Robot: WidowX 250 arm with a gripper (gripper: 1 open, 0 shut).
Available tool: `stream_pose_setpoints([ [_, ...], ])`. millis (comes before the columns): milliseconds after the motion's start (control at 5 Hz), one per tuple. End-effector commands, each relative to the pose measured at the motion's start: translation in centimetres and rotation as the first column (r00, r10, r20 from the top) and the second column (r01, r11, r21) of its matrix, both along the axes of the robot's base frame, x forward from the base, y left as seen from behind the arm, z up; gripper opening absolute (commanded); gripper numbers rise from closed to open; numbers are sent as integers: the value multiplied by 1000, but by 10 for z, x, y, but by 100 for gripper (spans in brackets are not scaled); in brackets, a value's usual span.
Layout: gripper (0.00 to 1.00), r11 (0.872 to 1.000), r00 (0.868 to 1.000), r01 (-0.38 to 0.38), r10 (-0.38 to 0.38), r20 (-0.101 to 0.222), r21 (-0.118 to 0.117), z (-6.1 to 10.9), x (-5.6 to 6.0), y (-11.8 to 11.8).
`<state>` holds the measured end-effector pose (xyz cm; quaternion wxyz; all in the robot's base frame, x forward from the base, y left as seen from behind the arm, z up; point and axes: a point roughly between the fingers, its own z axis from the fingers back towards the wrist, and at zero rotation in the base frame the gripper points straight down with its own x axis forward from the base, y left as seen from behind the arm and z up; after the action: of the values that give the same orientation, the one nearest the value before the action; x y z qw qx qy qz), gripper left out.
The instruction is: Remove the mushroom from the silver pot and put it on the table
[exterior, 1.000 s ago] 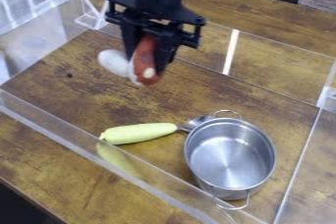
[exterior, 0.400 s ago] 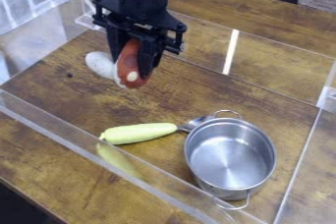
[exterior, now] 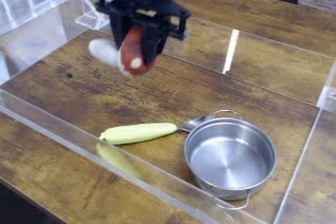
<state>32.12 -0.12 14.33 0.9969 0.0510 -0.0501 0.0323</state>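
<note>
My gripper [exterior: 136, 57] hangs over the far left part of the table [exterior: 262, 81], pointing down and shut on the mushroom [exterior: 132, 47]. The reddish-brown cap shows between the dark fingers and the white stem sticks out to the left. The mushroom is held in the air, above the wood. The silver pot [exterior: 194, 149] stands at the front right, well apart from the gripper, and nothing lies inside it.
A metal spoon with a long yellow-green handle [exterior: 138, 133] lies on the table just left of the pot's handle. Clear acrylic walls [exterior: 157, 184] run along the front and sides, and another clear panel [exterior: 231, 51] stands behind the gripper.
The gripper, still shut on the mushroom, has drifted slightly left and up in the picture. The pot and the spoon have not moved.
</note>
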Motion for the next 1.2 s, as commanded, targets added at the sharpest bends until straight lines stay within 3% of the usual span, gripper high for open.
stream_pose_setpoints([
  [0, 0, 1000, 999, -17, 17, 48, 5, 7, 6, 5],
  [200, 0, 1000, 999, -15, 15, 41, 6, 3, 0, 1],
  [600, 0, 1000, 999, 16, -16, 39, -14, 0, 39, -16],
  [800, 0, 995, 995, 96, -95, 30, -16, -19, 51, -13],
  [1000, 0, 992, 992, 125, -124, 22, -20, -39, 57, -8],
])
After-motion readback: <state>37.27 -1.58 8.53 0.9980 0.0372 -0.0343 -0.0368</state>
